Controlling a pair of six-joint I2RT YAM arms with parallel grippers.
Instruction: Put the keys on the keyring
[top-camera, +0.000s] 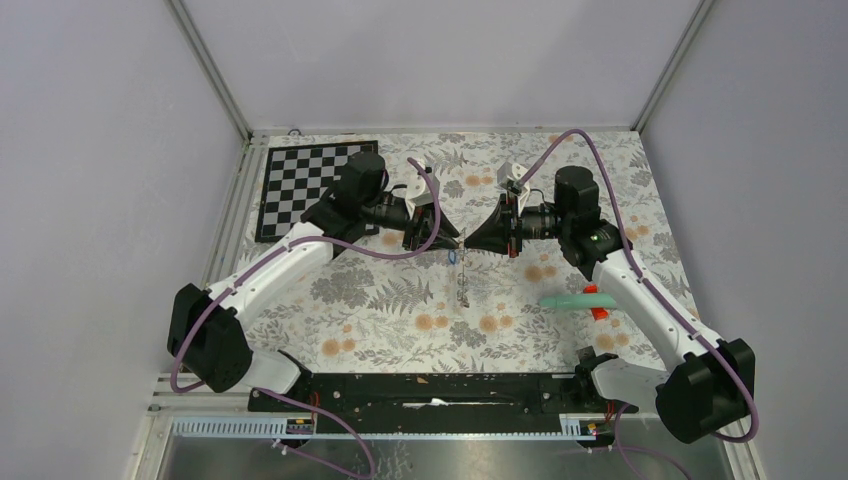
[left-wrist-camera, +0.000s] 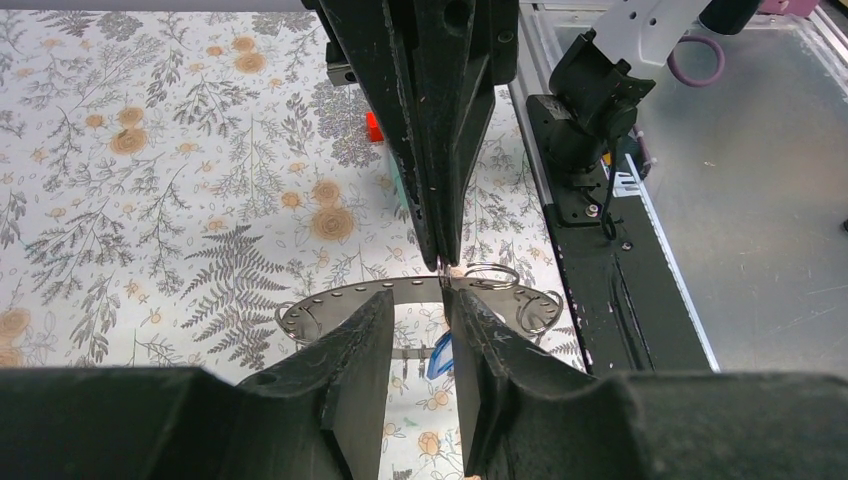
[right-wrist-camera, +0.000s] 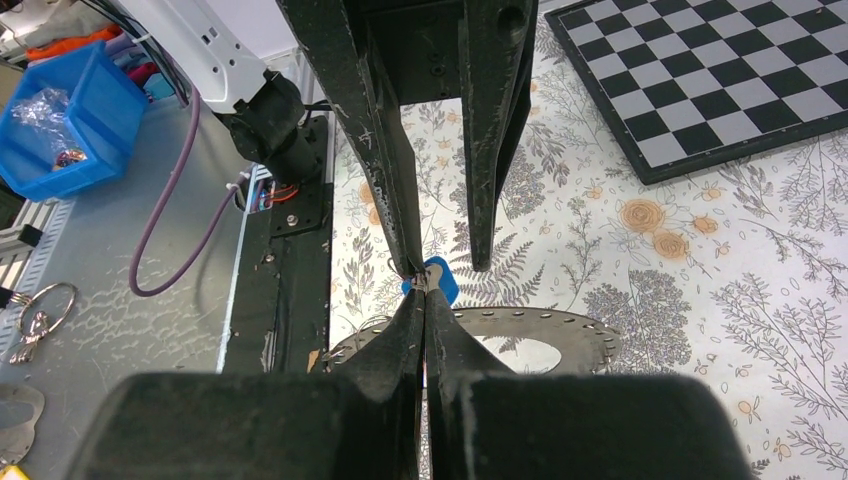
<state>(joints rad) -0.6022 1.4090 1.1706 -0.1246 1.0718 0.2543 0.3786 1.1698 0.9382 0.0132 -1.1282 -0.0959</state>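
Observation:
The keyring (left-wrist-camera: 340, 300), a flat dark-grey hoop with holes along its band, hangs in the air between my two grippers. It shows edge-on in the top view (top-camera: 462, 285). Small wire rings (left-wrist-camera: 490, 272) sit on its rim. My right gripper (right-wrist-camera: 425, 288) is shut at the hoop's top edge, on the metal head of a key with a blue tag (right-wrist-camera: 443, 283). My left gripper (left-wrist-camera: 420, 300) faces it with its jaws apart. One of its fingers (right-wrist-camera: 395, 200) touches the right gripper's tips. The blue tag (left-wrist-camera: 438, 357) shows through that gap. The hoop hangs from my right gripper.
A teal stick with a red piece (top-camera: 575, 300) lies on the floral cloth to the right. A chequered board (top-camera: 310, 185) lies at the back left. A black rail (top-camera: 440, 390) runs along the near edge. A blue bin (right-wrist-camera: 60, 120) stands on the metal surface beyond the rail.

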